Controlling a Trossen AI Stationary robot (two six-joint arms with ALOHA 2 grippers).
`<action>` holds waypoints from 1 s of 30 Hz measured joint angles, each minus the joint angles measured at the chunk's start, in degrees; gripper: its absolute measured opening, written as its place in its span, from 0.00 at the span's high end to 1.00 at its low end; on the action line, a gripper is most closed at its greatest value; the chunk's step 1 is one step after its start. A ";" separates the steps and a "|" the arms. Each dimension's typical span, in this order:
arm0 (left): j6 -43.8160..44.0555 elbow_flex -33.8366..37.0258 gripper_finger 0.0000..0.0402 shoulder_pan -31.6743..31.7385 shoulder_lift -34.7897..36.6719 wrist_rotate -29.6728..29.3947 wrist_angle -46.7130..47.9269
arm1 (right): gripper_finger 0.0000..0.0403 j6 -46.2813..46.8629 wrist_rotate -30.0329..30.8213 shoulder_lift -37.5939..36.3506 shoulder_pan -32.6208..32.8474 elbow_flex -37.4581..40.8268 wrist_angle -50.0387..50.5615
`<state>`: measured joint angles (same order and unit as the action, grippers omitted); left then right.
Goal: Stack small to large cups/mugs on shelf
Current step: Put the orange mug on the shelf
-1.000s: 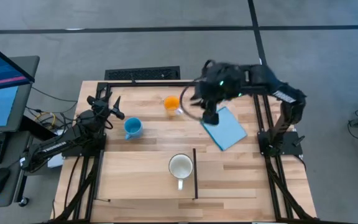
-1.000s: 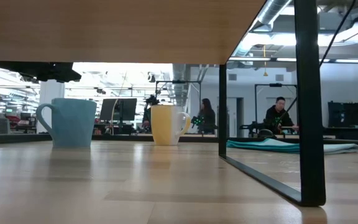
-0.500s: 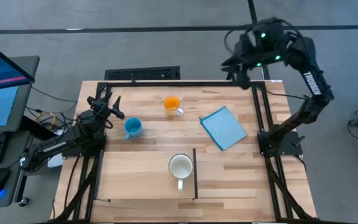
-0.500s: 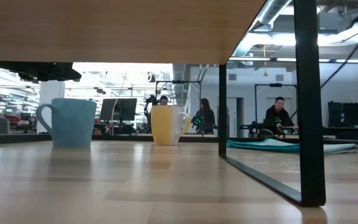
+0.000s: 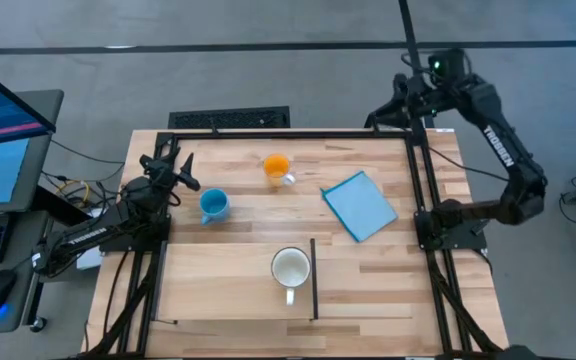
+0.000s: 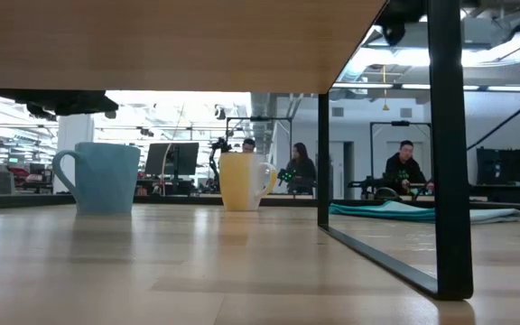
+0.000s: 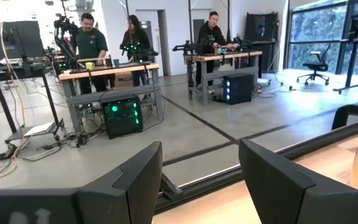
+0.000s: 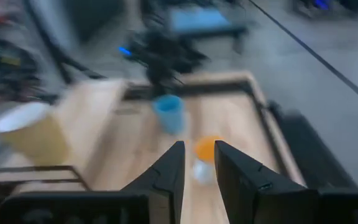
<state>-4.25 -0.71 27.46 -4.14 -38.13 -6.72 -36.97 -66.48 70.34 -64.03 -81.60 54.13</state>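
Observation:
Three mugs stand upright on their bases. The light blue mug is at the left. The orange mug is near the far edge. The white mug stands on the shelf, a wooden patch, just left of its black strip. My left gripper is open and empty, left of the blue mug. My right gripper is raised over the table's far right corner, open by a narrow gap and empty. Its wrist view looks down on all three mugs.
A flat light-blue square cloth lies on the table's right half. Black frame bars run along the table's sides and far edge. A shelf leg stands in the low view. People work at benches in the room beyond.
My right gripper has moved from just right of the orange mug, above the cloth, and gone toward the table's far right corner, where the arm now stands folded back. The mugs and the cloth have kept their places.

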 joint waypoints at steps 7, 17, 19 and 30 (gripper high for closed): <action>2.82 -1.38 0.49 0.01 0.00 0.39 -0.38 | 0.73 -1.24 -7.59 -2.79 -4.21 17.82 -13.31; 8.01 -3.71 0.49 0.00 -0.49 2.85 -0.47 | 0.73 -9.17 -17.60 -2.57 -8.90 30.20 -19.62; 8.13 -4.07 0.49 0.01 -1.58 2.34 -0.49 | 0.73 -9.85 -18.10 -2.57 -8.80 31.69 -21.44; 7.42 -6.03 0.49 0.00 -14.74 1.75 -7.50 | 0.77 -1.35 -17.88 -4.44 -8.69 34.22 -17.76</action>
<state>3.17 -6.74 27.47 -18.88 -36.38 -14.22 -38.32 -84.36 65.90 -72.72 -47.37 36.37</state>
